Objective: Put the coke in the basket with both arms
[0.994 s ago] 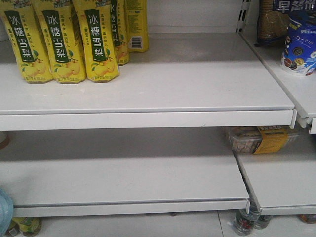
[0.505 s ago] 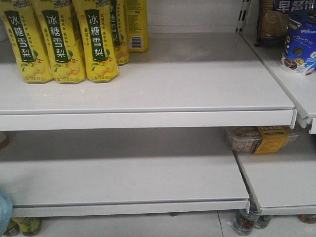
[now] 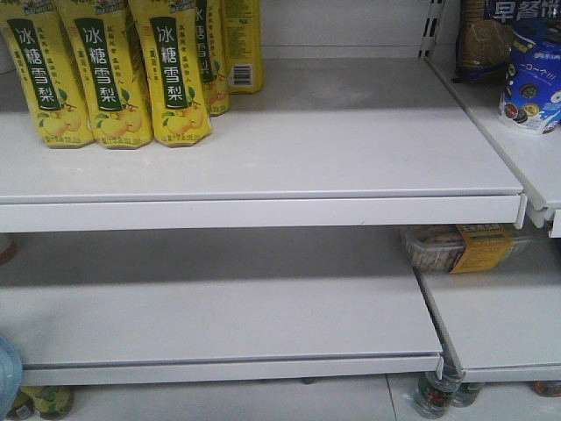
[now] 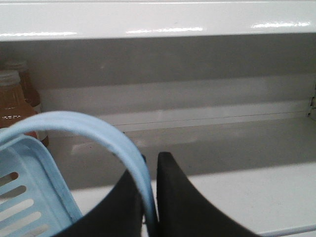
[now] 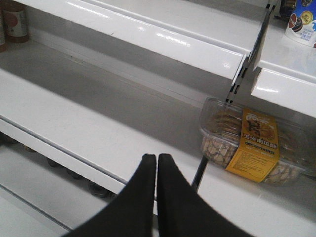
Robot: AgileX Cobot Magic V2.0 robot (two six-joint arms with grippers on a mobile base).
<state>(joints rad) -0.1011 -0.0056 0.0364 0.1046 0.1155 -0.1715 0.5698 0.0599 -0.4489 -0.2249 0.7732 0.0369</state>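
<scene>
No coke shows in any view. The light blue basket (image 4: 29, 182) fills the lower left of the left wrist view, and its flat swing handle (image 4: 98, 126) arches up and right. My left gripper (image 4: 154, 157) is shut on that handle, which runs down between the two black fingers. A sliver of light blue (image 3: 7, 373) at the front view's lower left edge may be the basket. My right gripper (image 5: 156, 156) is shut and empty, above the front edge of the lower white shelf (image 5: 74, 123).
Yellow pear-drink bottles (image 3: 114, 70) stand on the upper shelf's left. A clear snack box with a yellow label (image 5: 252, 143) lies on the lower right shelf. Amber bottles with white caps (image 4: 12, 98) stand at the left. Bottles stand under the shelves (image 3: 434, 395).
</scene>
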